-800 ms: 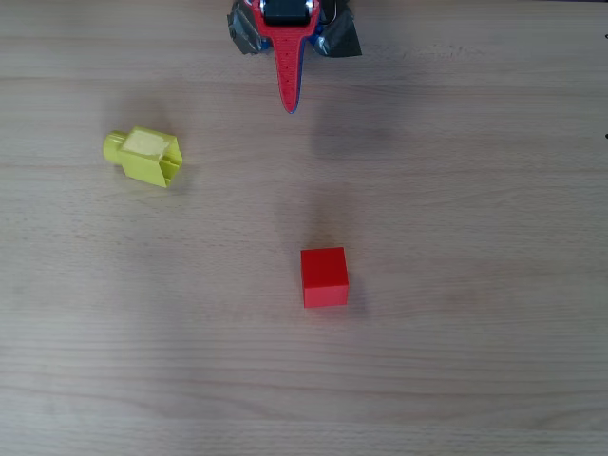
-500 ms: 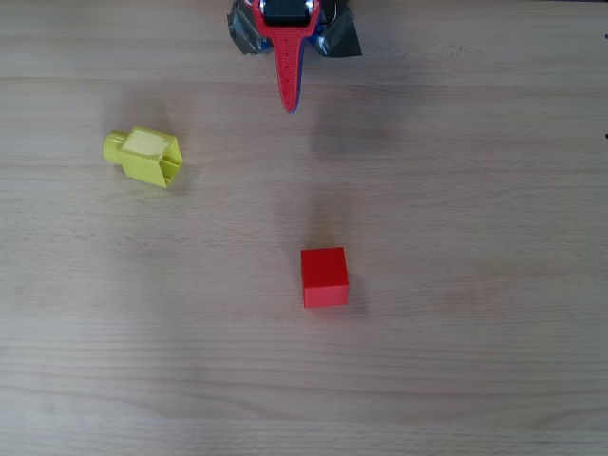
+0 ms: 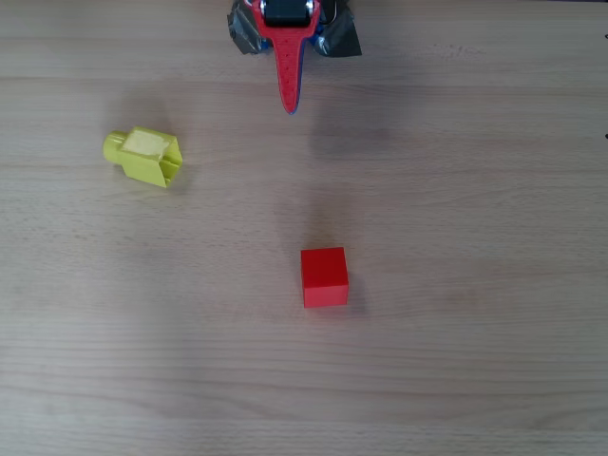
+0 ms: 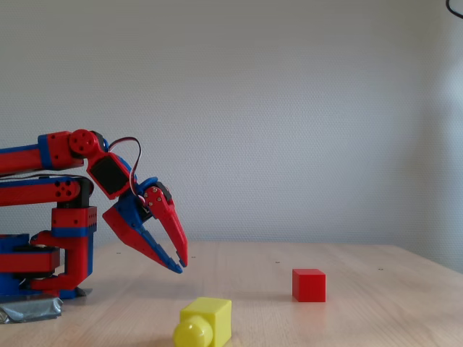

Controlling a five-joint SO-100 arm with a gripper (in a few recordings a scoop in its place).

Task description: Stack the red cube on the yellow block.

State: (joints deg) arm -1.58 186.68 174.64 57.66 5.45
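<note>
The red cube (image 3: pixel 324 276) rests alone on the wooden table, a little below the centre of the overhead view; in the fixed view the cube (image 4: pixel 309 285) sits at mid right. The yellow block (image 3: pixel 144 156) lies on its side at the left, its round stub pointing left and its paler face up; in the fixed view the block (image 4: pixel 205 323) is nearest the camera. My red-and-blue gripper (image 3: pixel 290 106) hangs above the table near the arm's base, far from both objects. Its fingers (image 4: pixel 181 266) point downward with the tips together and nothing between them.
The arm's base (image 4: pixel 43 267) is fixed to the table with grey tape (image 3: pixel 249 33) at the top edge of the overhead view. The bare wooden table (image 3: pixel 456 361) stretches around the two objects. A plain wall stands behind.
</note>
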